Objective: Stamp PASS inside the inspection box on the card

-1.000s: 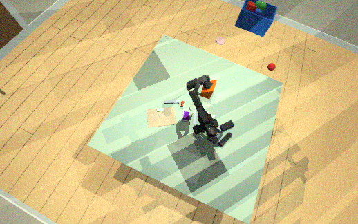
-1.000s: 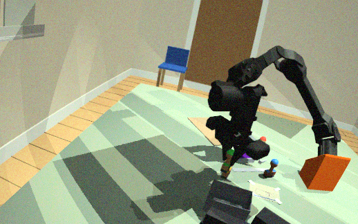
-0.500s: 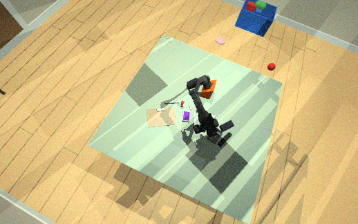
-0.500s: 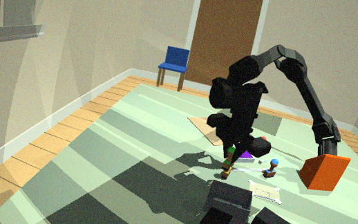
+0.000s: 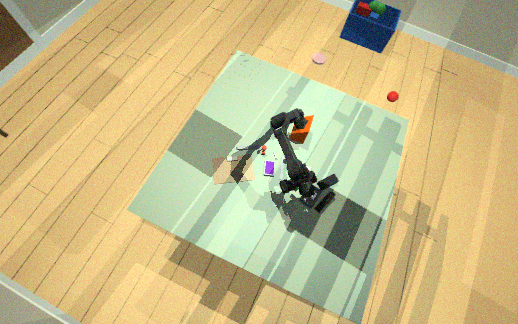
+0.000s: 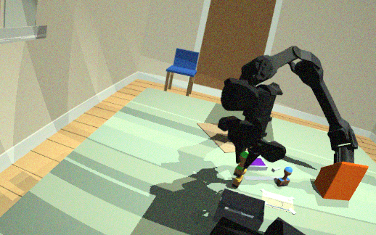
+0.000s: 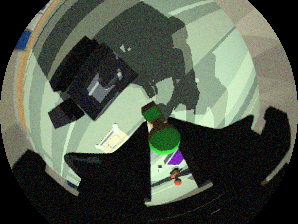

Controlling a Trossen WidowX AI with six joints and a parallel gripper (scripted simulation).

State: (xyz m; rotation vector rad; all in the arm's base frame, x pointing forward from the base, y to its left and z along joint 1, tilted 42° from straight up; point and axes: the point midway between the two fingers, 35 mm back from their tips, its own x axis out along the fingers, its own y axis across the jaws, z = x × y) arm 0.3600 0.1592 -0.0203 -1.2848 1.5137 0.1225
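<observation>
My gripper [image 6: 242, 162] [image 7: 157, 123] is shut on a small stamp with a green knob [image 6: 244, 155] [image 7: 165, 140]. The stamp leans slightly; its print face and any clearance beneath it cannot be made out. The purple ink pad [image 5: 269, 168] [image 6: 258, 162] [image 7: 176, 158] lies beyond the held stamp in the exterior view. A cream card [image 6: 279, 203] [image 7: 112, 139] lies on the near side; its print area is too small to read. A blue-knobbed stamp [image 6: 287, 170] stands near the card. A red-knobbed stamp [image 5: 264, 148] [image 7: 177, 182] is near the pad.
A dark open box [image 6: 241, 206] [image 7: 102, 82] stands beside the card. A tan sheet [image 5: 220, 175] [image 6: 210, 130] lies past the pad. An orange block [image 5: 302, 131] [image 6: 341, 181] is at the arm's base. A pale strip [image 6: 259, 178] lies between pad and card.
</observation>
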